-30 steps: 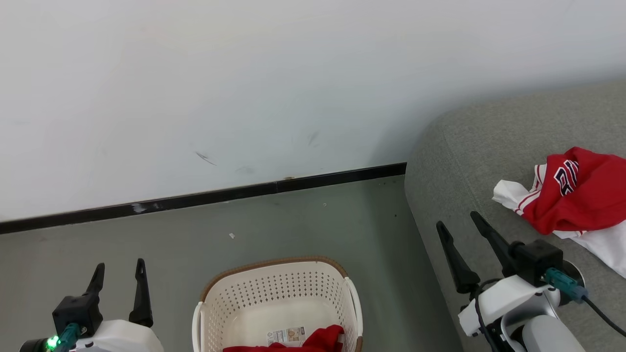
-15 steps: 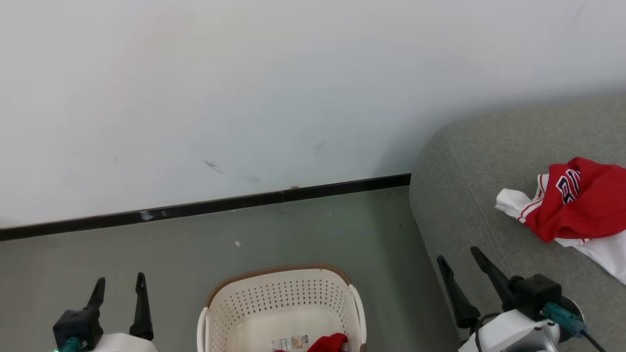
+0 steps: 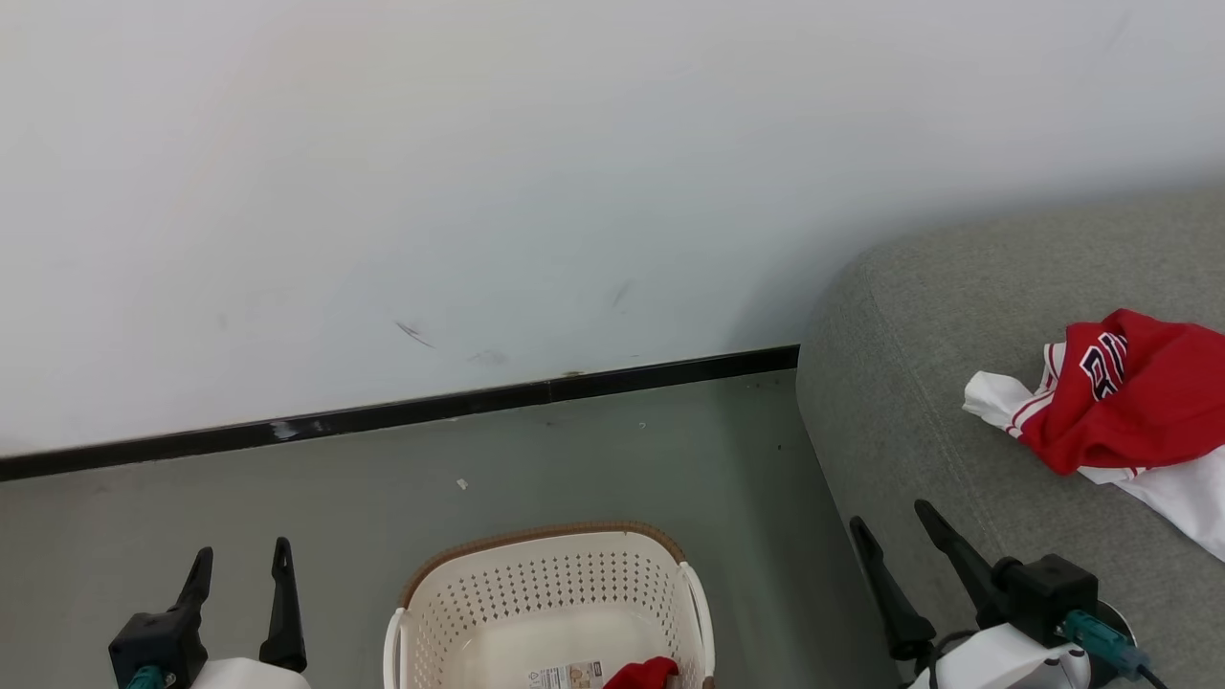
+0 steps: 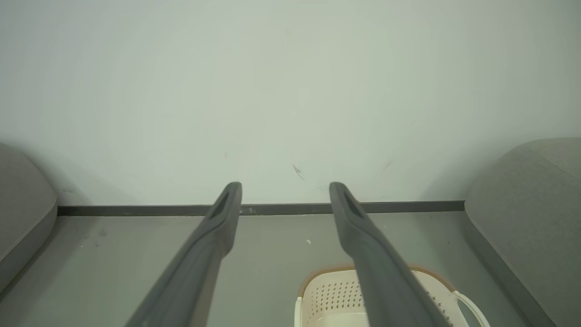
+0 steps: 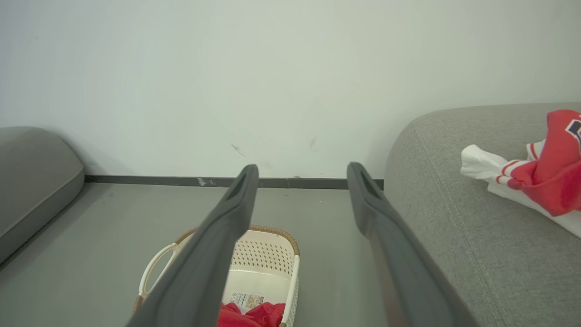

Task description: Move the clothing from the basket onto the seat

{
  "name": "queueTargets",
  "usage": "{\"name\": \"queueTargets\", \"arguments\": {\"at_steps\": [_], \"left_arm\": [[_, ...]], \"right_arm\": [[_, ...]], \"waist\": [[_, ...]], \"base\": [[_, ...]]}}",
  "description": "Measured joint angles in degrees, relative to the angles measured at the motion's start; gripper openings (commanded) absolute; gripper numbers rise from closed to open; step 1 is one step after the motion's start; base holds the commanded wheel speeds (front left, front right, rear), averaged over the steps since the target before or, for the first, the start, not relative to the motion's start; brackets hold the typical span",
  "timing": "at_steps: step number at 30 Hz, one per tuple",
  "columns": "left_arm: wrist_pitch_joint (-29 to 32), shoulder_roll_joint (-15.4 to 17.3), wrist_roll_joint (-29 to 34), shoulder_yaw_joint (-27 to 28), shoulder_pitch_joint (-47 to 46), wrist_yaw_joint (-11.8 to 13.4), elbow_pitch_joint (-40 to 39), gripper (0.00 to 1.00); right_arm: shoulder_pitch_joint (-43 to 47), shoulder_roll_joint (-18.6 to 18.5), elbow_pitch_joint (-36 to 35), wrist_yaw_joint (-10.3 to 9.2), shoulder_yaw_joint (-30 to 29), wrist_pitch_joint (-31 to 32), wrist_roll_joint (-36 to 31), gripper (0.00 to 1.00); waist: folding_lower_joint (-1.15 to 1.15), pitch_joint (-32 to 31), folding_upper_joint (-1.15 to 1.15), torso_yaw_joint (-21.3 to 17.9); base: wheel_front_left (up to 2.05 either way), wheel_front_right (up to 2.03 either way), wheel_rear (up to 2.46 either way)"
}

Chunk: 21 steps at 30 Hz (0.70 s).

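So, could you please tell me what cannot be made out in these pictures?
Red clothing in the basket: cut by the head view's bottom edge; partly behind the right tool in the right wrist view.
Label: too small to read, head view.
Garments on the seat: cut by the head view's right edge; lettering partly folded.

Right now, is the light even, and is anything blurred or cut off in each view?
Head view: soft even light, no glare; faint shadow on the wall beside the seat; the basket is cut by the bottom edge. Left wrist view: the left gripper looms large, slightly soft. Right wrist view: right gripper likewise; the clothing on the seat is cut by the right edge.
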Motion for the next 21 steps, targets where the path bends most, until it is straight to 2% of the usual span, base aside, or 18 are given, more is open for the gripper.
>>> {"name": "queueTargets", "arguments": {"at_steps": [21], "left_arm": [[0.0,0.0,0.1,0.3,1.0,0.0,-0.6,1.00]], "right_arm": [[0.1,0.0,-1.7,0.00,0.2,0.0,0.8,1.00]], "waist": [[0.00,1.1,0.00,0.1]], "base": [[0.00,0.00,0.00]]}}
